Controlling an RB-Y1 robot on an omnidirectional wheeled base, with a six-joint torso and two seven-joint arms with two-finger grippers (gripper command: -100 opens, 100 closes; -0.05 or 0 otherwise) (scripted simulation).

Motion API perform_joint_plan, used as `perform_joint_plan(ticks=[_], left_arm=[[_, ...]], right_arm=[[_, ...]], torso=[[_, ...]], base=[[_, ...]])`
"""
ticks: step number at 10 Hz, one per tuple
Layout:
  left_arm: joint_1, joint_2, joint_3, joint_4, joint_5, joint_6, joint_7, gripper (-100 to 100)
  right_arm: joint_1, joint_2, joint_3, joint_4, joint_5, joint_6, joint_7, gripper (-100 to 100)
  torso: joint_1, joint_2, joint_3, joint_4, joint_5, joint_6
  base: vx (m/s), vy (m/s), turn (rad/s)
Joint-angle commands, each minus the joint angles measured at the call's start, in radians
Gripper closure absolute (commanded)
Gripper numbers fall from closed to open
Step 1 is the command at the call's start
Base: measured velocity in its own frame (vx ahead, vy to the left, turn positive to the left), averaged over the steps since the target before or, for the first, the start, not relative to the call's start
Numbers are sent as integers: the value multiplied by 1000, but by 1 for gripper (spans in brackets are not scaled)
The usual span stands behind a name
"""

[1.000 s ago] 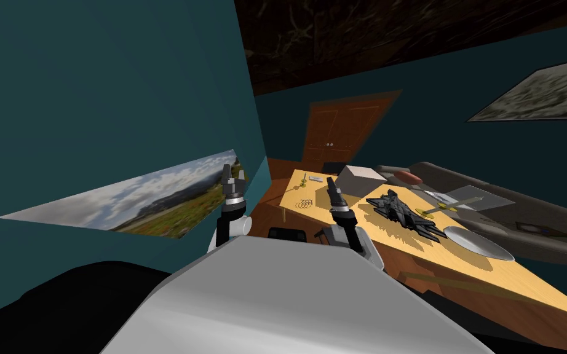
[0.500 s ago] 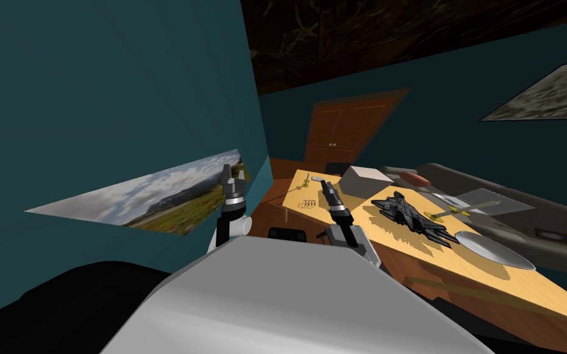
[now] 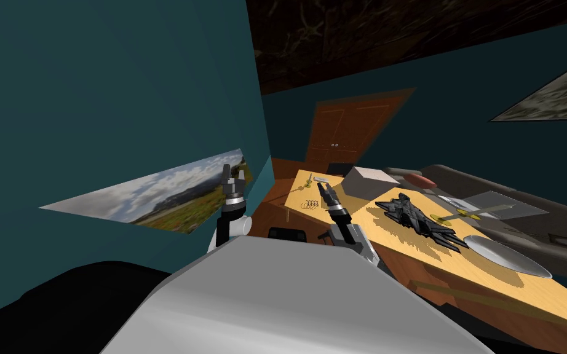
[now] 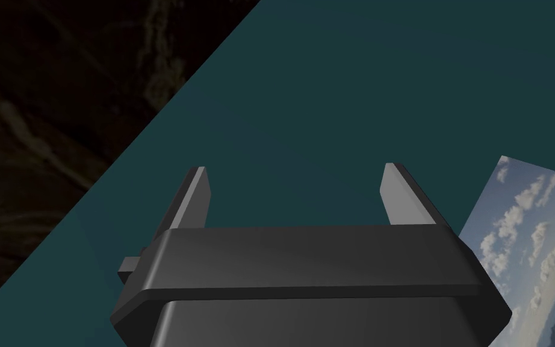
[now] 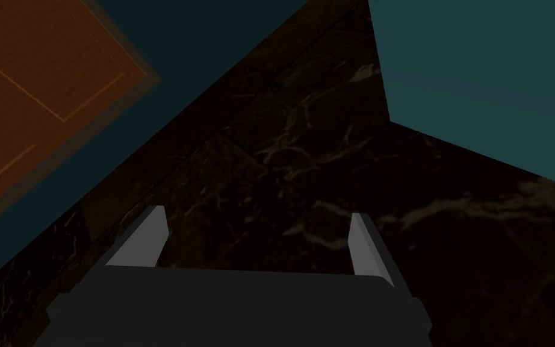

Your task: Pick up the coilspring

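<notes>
The coilspring (image 3: 309, 204) is a small row of thin dark wire rings lying near the left edge of the light wooden table (image 3: 393, 236). My right gripper (image 3: 324, 188) hangs raised over the table just right of the spring, apart from it. Its fingers (image 5: 144, 236) stand open with nothing between them, pointing upward. My left gripper (image 3: 233, 173) is held up off the table's left side, and it is open and empty in the left wrist view (image 4: 297, 175).
On the table are a grey box (image 3: 368, 182), a black jet model (image 3: 420, 220), a grey plate (image 3: 507, 255), a yellow-hilted sword (image 3: 473, 212) and small bits at the far end (image 3: 313, 180). A dark sofa (image 3: 522, 203) lies beyond, with a brown door (image 3: 350, 129) behind.
The whole head view has shifted, so I have moved. My right gripper has swung left, closer to the spring. The left arm keeps its pose.
</notes>
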Motion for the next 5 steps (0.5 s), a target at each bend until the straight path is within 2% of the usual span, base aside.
perform_joint_plan(ticks=[1, 3, 4, 5], left_arm=[[0, 0, 0, 0, 0, 0, 0, 0], [0, 0, 0, 0, 0, 0, 0, 0], [0, 0, 0, 0, 0, 0, 0, 0], [0, 0, 0, 0, 0, 0, 0, 0]], right_arm=[[-16, -6, -16, 50, 50, 6, 20, -100], [-16, -6, -16, 54, 91, 6, 20, -100], [-33, -14, -32, 96, 130, 15, 38, -100], [-33, -14, -32, 105, 158, 15, 38, -100]], torso=[[0, 0, 0, 0, 0, 0], [1, 0, 0, 0, 0, 0], [0, 0, 0, 0, 0, 0], [0, 0, 0, 0, 0, 0]], base=[[-8, 55, 96], [0, 39, 12], [0, 43, 90], [-3, 47, 45]])
